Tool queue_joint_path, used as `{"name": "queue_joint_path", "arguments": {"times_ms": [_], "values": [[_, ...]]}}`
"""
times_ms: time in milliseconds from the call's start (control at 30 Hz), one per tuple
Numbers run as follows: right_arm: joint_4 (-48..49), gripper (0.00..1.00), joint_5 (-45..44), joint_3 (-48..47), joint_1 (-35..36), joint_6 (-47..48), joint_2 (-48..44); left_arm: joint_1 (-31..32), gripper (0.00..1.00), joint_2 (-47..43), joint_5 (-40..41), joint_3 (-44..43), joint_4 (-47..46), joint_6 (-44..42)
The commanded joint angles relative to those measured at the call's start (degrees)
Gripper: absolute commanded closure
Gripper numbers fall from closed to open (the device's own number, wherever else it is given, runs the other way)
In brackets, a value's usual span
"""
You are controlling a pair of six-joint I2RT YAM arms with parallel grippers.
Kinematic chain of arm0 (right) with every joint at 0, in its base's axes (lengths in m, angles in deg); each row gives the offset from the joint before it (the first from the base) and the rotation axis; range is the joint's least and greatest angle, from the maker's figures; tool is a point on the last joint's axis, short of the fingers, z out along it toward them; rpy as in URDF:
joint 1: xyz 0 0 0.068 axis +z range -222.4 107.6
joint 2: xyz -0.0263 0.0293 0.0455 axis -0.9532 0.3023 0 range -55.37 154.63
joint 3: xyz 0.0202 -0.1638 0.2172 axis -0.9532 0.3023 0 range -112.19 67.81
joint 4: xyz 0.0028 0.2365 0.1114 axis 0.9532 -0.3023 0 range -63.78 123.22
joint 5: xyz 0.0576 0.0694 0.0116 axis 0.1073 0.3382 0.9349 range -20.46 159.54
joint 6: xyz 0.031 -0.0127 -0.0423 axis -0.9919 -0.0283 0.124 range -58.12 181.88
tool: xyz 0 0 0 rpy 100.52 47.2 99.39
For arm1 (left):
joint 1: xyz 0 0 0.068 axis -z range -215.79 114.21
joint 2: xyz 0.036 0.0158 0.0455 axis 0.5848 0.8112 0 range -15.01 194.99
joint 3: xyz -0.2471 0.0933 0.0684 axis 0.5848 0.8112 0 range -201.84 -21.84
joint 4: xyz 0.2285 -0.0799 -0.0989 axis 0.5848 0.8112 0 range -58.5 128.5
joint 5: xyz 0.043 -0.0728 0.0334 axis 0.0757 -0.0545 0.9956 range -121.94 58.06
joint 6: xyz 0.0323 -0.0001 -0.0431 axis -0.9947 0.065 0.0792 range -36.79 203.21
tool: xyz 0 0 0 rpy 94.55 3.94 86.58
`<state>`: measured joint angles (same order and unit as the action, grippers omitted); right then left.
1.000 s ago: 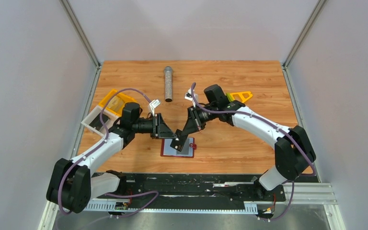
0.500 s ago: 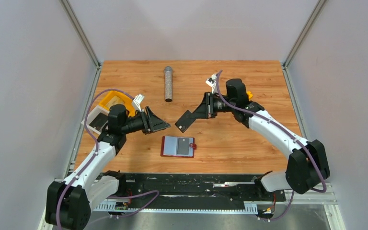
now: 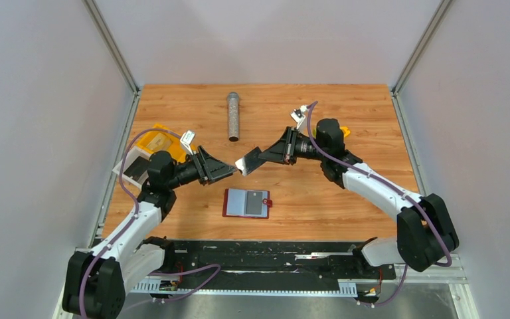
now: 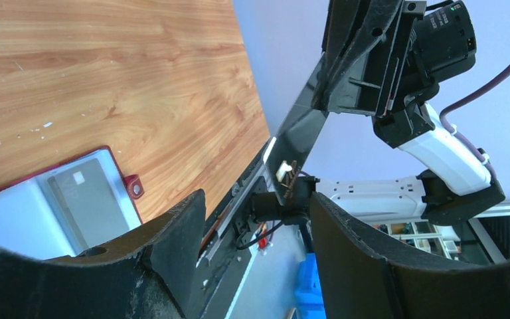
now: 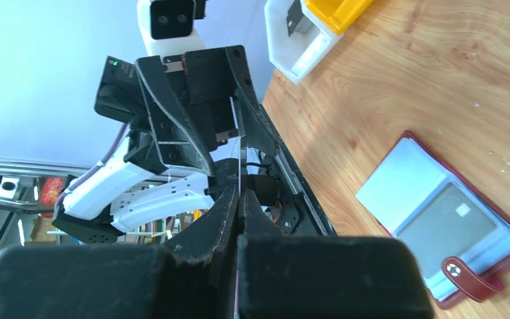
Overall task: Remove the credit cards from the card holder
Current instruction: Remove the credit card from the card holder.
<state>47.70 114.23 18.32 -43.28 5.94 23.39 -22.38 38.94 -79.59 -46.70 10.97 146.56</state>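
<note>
1. The card [image 3: 247, 162] hangs in the air over the middle of the table [image 3: 345, 106]. The right claw [image 3: 263, 156] pinches it at one end, fingers pressed flat on it. Its free end glints and points toward the left arm.
2. The holder [image 3: 234, 202] lies open on the table, near the card and closer to the arms' bases, with its snap tab to the right. A grey card [image 3: 257, 203] sits in its right pocket.
3. The left claw [image 3: 231, 171] is spread and holds nothing. Its mouth faces the card's free end from just beside it, and I cannot tell whether they touch.
4. To me this looks like a handover of a card already out of the holder. The next move calls for the left claw to slide over the free end and close squarely before the right one lets go. The card is thin and slick, so a skewed bite could let it slip.
5. The grey card has yet to come out, so the job looks partly done.
6. A yellow tray [image 3: 151, 136] and a white tray [image 3: 123, 166] sit at the left edge behind the left arm, and something dark lies in the white one. A metal tube [image 3: 233, 116] lies farther back. An orange triangle [image 3: 343, 131] peeks out behind the right arm. Nothing but the card stands between the claws.
</note>
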Motion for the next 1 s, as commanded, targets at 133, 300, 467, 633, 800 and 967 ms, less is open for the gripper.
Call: {"name": "queue_joint_path", "arguments": {"times_ms": [133, 300, 467, 633, 800, 967], "values": [[8.83, 1.0, -1.79, 0.3, 1.89, -5.89, -0.51, 0.16, 0.35, -0.36, 0.13, 1.97, -10.54, 5.13], [10.51, 1.0, -2.06, 0.11, 2.92, -7.42, 0.94, 0.3, 0.4, -0.49, -0.09, 2.11, -10.77, 5.25], [11.23, 1.0, -2.19, 0.34, 3.69, -8.19, 2.31, 0.28, 0.52, -1.3, 0.61, 2.99, -12.2, 6.53], [11.89, 0.99, -2.24, 1.29, 4.26, -8.41, 3.14, 0.3, 0.69, -1.7, 1.49, 3.16, -12.35, 6.86], [11.71, 0.94, -2.88, 2.55, 4.36, -8.07, 3.18, 0.26, 1.0, -1.59, 2.17, 3.07, -12.04, 7.36], [7.55, 0.81, -4.18, 2.51, 4.34, -5.26, 2.17, 0.21, 1.0, -2.4, 3.35, 1.78, -7.28, 4.57]]}}
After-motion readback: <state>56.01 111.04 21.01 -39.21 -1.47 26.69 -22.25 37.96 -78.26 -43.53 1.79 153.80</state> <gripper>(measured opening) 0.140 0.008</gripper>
